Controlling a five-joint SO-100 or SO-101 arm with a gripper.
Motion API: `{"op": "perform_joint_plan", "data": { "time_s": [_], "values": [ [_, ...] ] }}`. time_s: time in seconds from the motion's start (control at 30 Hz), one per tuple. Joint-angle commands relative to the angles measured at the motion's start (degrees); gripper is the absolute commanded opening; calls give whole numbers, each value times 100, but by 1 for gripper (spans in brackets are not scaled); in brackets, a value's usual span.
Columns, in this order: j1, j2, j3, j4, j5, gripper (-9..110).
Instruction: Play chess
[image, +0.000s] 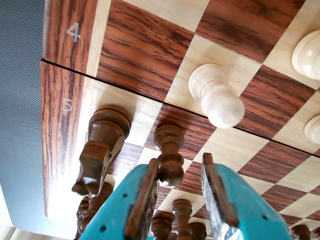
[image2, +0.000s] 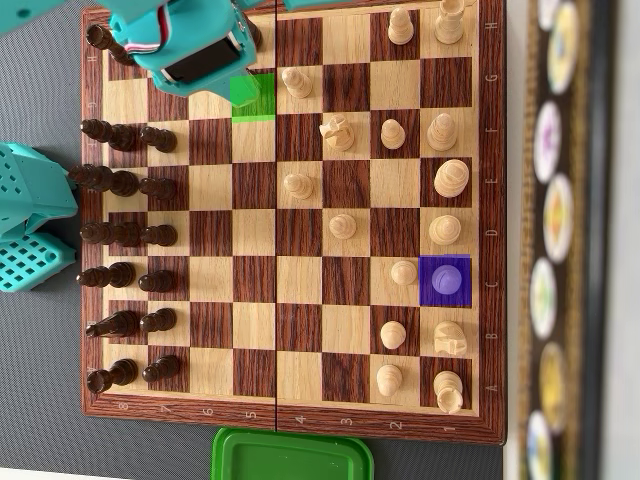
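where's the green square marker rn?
Overhead view: green marker sits upper left of centre on the chessboard, just right of the tool's teal body, left of a light pawn.

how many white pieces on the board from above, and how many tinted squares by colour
white pieces: 16
green tinted square: 1
purple tinted square: 1
total: 18

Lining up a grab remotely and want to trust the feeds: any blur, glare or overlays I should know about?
Wrist view: the gripper is close and soft, the white pawn slightly blown out by glare. Overhead view: the chessboard is sharp, the right edge strip blurred; a green patch and a purple patch tint two squares.
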Motion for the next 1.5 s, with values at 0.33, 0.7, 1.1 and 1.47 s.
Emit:
{"op": "perform_joint_plan", "data": {
  "time_s": [0.33, 0.7, 1.1, 1.47],
  "values": [
    [-35, -62, -26, -53, 53, 13],
    [-18, -53, -53, -53, 35, 4],
    [237, 835, -9, 0, -9, 4],
    [932, 2399, 861, 0, -18, 4]
  ]
}}
